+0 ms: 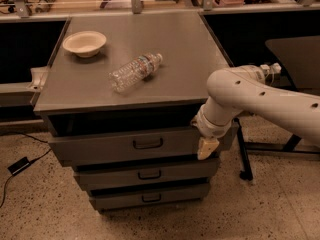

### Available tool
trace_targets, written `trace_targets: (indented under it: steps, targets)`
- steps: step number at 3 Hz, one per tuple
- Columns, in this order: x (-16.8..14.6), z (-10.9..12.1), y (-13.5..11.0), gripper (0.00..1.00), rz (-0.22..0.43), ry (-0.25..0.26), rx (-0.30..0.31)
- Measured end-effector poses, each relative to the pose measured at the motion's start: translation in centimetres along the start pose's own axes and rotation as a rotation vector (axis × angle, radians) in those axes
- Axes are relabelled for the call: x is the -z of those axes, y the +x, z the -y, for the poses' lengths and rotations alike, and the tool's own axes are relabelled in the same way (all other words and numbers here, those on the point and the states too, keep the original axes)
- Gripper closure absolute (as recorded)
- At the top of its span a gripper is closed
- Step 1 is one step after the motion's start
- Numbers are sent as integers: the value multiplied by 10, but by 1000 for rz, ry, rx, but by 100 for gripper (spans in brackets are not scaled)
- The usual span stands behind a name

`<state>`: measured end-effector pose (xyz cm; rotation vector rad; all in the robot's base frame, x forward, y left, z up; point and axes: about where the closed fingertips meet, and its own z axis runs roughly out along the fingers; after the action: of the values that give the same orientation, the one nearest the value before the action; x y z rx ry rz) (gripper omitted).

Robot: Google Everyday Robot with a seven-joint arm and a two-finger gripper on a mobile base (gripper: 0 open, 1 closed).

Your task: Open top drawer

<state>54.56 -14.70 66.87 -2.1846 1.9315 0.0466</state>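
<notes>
The top drawer (100,146) is the widest grey front of three in a grey metal cabinet, with a small black bar handle (148,143) at its middle. Its front stands a little further out than the two narrower drawers below, and a dark gap shows above it. My gripper (206,148) hangs from the white arm (250,96) at the right end of the top drawer's front, well right of the handle, pointing down. I cannot tell whether it touches the front.
On the cabinet top (185,79) lie a clear plastic bottle (135,72) on its side and a cream bowl (84,43). The middle drawer (145,174) and bottom drawer (150,197) sit below. A black table leg (244,156) stands right; a cable and adapter (20,165) lie left.
</notes>
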Motion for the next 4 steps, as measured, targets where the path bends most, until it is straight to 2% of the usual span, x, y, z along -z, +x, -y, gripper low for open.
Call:
trace_targets:
  steps: [1,2,3,4]
  targets:
    - [5,-9,-2,43,4,-29,8]
    - [12,-9,-3,47,4,-30,9]
    - [14,-40,-4,46,15,-98,11]
    - [18,-39,-5,46,16,-99,12]
